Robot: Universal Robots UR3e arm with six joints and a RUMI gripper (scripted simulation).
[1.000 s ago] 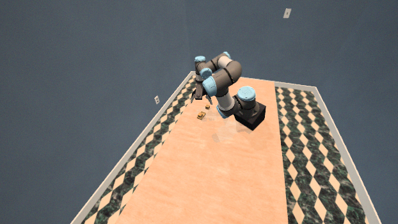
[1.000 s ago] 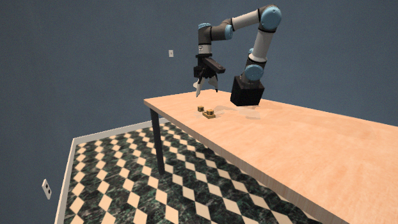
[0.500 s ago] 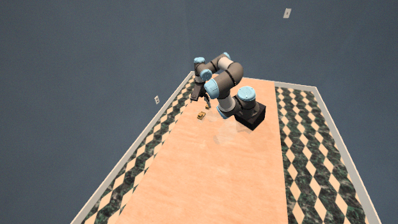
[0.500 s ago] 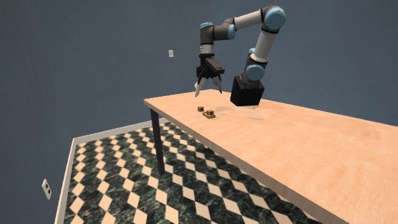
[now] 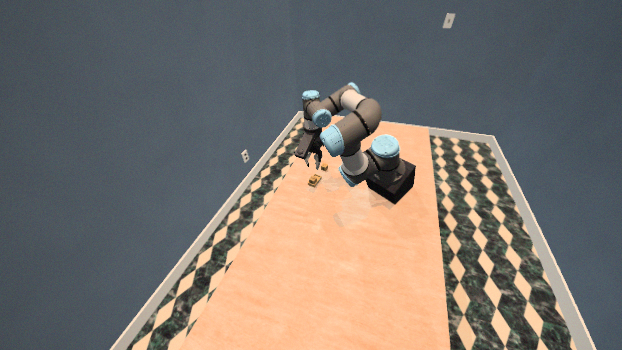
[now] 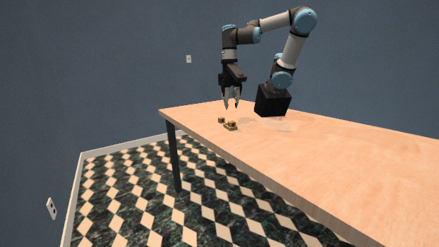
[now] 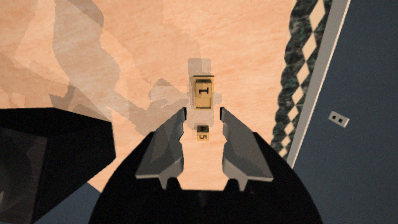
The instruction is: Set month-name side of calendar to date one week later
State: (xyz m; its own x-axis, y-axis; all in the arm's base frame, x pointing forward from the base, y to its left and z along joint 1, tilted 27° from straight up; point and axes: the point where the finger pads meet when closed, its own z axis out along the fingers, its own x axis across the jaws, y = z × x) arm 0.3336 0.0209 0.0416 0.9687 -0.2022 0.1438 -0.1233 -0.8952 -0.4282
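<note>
Gripper (image 5: 313,166) (image 6: 231,107) (image 7: 203,108) is hanging above the wooden table (image 5: 320,270) (image 6: 317,145) (image 7: 250,60), pointing down, fingers partway apart with nothing between them. So it's not pinching either cube, just hovering clear of everything. The calendar tray (image 5: 318,176) (image 6: 231,129) (image 7: 203,107) is sitting on the table near the loose cube, and it's got one cube in it, the tray cube (image 5: 313,179) (image 6: 231,123) (image 7: 203,90). On that one's top face I can make out what looks like a 1, lying sideways in the wrist view. The other one, the loose cube (image 5: 324,167) (image 6: 221,120) (image 7: 202,135), is down on the table just beside the tray, with a gap between them, and its top face seems to have a 5. Honestly can't read the month name or the front digits from any of these angles, so no clue what date it's showing. Only one of the two cubes is in the tray, anyway. Arm's (image 5: 357,125) (image 6: 294,51) bolted to a black block (image 5: 395,195) (image 6: 261,106) on the same table.

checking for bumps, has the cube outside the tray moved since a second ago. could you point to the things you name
No, the loose cube (image 5: 324,167) (image 6: 221,120) (image 7: 202,133) shows no visible shift against the table (image 5: 310,275) (image 6: 317,141) (image 7: 245,40) edges.
</note>
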